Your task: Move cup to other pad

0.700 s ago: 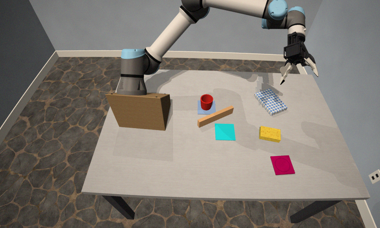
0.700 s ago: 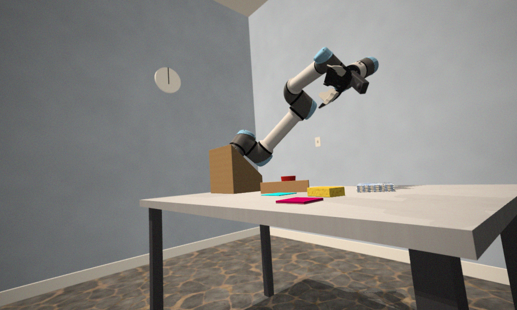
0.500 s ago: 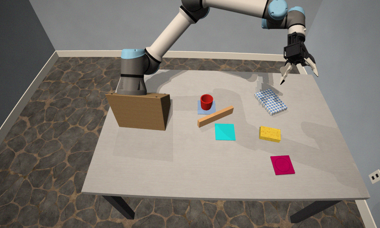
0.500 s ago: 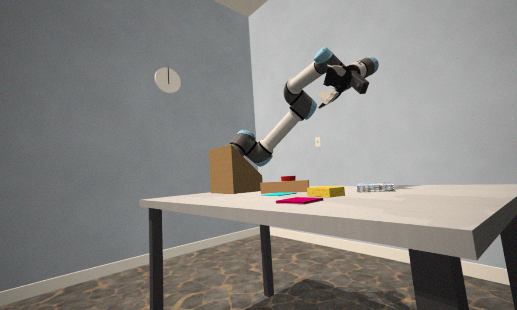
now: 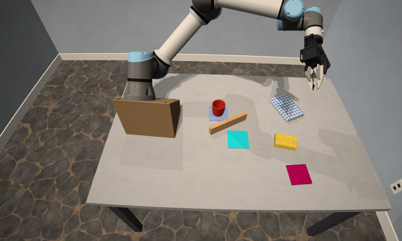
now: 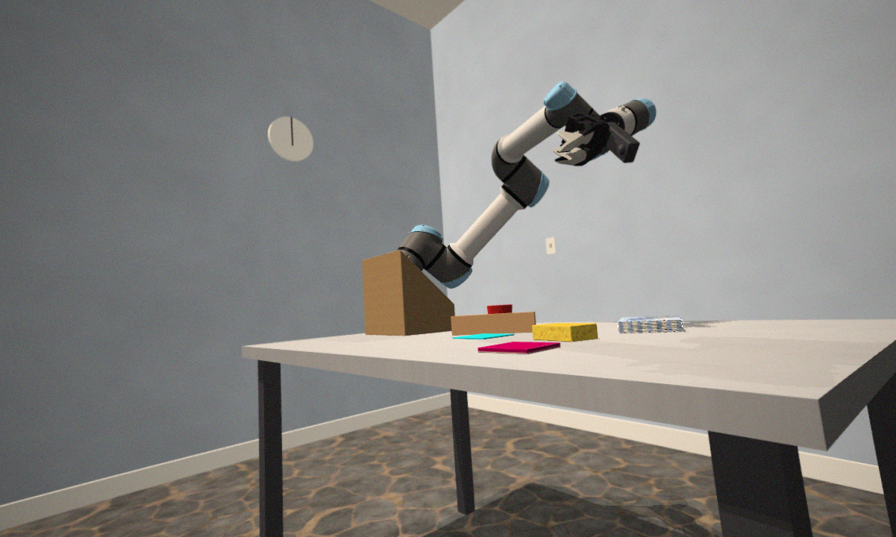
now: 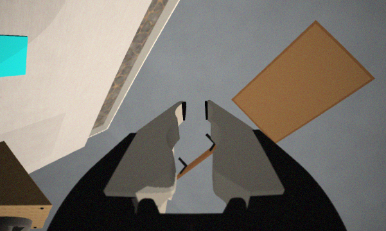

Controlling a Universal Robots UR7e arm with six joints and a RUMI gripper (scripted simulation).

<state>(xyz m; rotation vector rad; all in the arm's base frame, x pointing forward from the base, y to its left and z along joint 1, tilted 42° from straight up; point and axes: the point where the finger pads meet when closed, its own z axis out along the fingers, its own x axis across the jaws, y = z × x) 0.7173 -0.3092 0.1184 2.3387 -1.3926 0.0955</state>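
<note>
A red cup (image 5: 218,107) stands upright on a light blue pad (image 5: 218,114) near the table's middle; in the exterior view only its rim (image 6: 498,308) shows behind the rail. I cannot see inside it, so its marbles are hidden. A wooden rail (image 5: 228,123) lies between this pad and a cyan pad (image 5: 237,139), which also shows in the wrist view (image 7: 4,56). My gripper (image 5: 315,85) hangs high above the table's far right corner, far from the cup. Its fingers are nearly together with nothing between them.
A blue checked folded cloth (image 5: 286,107) lies at the back right, a yellow sponge (image 5: 285,141) to the right of the cyan pad, and a magenta pad (image 5: 298,174) nearer the front. The arm's wooden base block (image 5: 148,116) stands at the left.
</note>
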